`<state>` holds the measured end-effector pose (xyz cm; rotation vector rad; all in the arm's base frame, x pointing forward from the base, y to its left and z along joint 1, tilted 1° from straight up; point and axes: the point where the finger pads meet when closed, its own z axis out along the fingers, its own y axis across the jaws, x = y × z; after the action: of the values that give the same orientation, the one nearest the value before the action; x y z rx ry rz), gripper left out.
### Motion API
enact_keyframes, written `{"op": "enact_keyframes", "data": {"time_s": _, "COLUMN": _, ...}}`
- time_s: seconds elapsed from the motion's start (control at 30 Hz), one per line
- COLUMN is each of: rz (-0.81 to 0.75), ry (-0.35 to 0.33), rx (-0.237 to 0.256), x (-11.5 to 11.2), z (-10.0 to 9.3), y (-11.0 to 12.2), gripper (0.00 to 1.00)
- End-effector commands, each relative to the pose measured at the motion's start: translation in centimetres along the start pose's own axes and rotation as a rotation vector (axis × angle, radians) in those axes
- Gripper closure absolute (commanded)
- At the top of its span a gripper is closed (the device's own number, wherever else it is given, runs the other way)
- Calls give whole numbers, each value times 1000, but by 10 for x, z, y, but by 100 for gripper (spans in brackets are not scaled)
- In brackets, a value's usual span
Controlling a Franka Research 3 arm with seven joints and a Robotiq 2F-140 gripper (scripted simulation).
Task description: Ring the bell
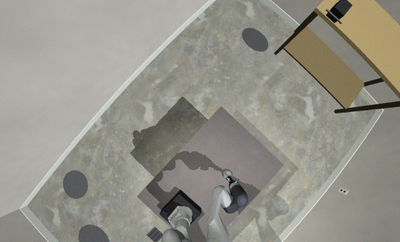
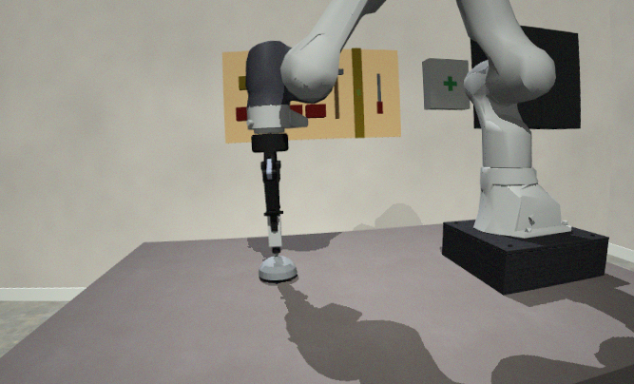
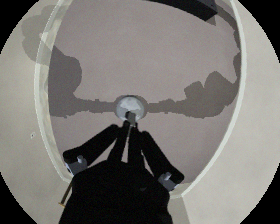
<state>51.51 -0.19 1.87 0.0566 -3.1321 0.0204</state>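
A small silver dome bell (image 2: 277,269) stands upright on the grey-brown table, left of the arm's base. It also shows in the top view (image 1: 226,173) and in the wrist view (image 3: 130,106). My gripper (image 2: 275,248) is shut with nothing between the fingers and points straight down. Its fingertips rest on the top middle of the bell, where the button is. The button itself is hidden under the fingertips. In the wrist view the shut fingers (image 3: 130,119) end at the bell's centre.
The arm's black base block (image 2: 524,255) stands on the table to the right of the bell. A wooden desk (image 1: 360,51) stands far off across the floor. The table edge runs behind and to the left of the bell.
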Motion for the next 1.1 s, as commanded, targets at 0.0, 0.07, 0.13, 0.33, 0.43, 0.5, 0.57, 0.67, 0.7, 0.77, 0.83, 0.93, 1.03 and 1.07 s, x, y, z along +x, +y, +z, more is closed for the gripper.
{"op": "enact_keyframes", "data": {"time_s": 0.0, "rz": 5, "ry": -1, "rx": -2, "x": 0, "z": 1, "y": 2, "gripper": 100}}
{"op": "enact_keyframes", "data": {"time_s": 0.07, "rz": 5, "ry": -1, "rx": -2, "x": 0, "z": 1, "y": 2, "gripper": 100}}
{"op": "enact_keyframes", "data": {"time_s": 0.13, "rz": 5, "ry": -1, "rx": -2, "x": 0, "z": 1, "y": 2, "gripper": 100}}
{"op": "enact_keyframes", "data": {"time_s": 0.33, "rz": 5, "ry": -1, "rx": -2, "x": 0, "z": 1, "y": 2, "gripper": 100}}
{"op": "enact_keyframes", "data": {"time_s": 0.43, "rz": 5, "ry": -1, "rx": -2, "x": 0, "z": 1, "y": 2, "gripper": 100}}
{"op": "enact_keyframes", "data": {"time_s": 0.5, "rz": 5, "ry": -1, "rx": -2, "x": 0, "z": 1, "y": 2, "gripper": 100}}
{"op": "enact_keyframes", "data": {"time_s": 0.57, "rz": 5, "ry": -1, "rx": -2, "x": 0, "z": 1, "y": 2, "gripper": 100}}
{"op": "enact_keyframes", "data": {"time_s": 0.67, "rz": 5, "ry": -1, "rx": -2, "x": 0, "z": 1, "y": 2, "gripper": 100}}
{"op": "enact_keyframes", "data": {"time_s": 0.7, "rz": 5, "ry": -1, "rx": -2, "x": 0, "z": 1, "y": 2, "gripper": 100}}
{"op": "enact_keyframes", "data": {"time_s": 0.77, "rz": 5, "ry": -1, "rx": -2, "x": 0, "z": 1, "y": 2, "gripper": 100}}
{"op": "enact_keyframes", "data": {"time_s": 0.83, "rz": 5, "ry": -1, "rx": -2, "x": 0, "z": 1, "y": 2, "gripper": 100}}
{"op": "enact_keyframes", "data": {"time_s": 0.93, "rz": 5, "ry": -1, "rx": -2, "x": 0, "z": 1, "y": 2, "gripper": 100}}
{"op": "enact_keyframes", "data": {"time_s": 1.03, "rz": 5, "ry": -1, "rx": -2, "x": 0, "z": 3, "y": 2, "gripper": 100}}
{"op": "enact_keyframes", "data": {"time_s": 1.07, "rz": 5, "ry": -1, "rx": -2, "x": 0, "z": 4, "y": 2, "gripper": 100}}
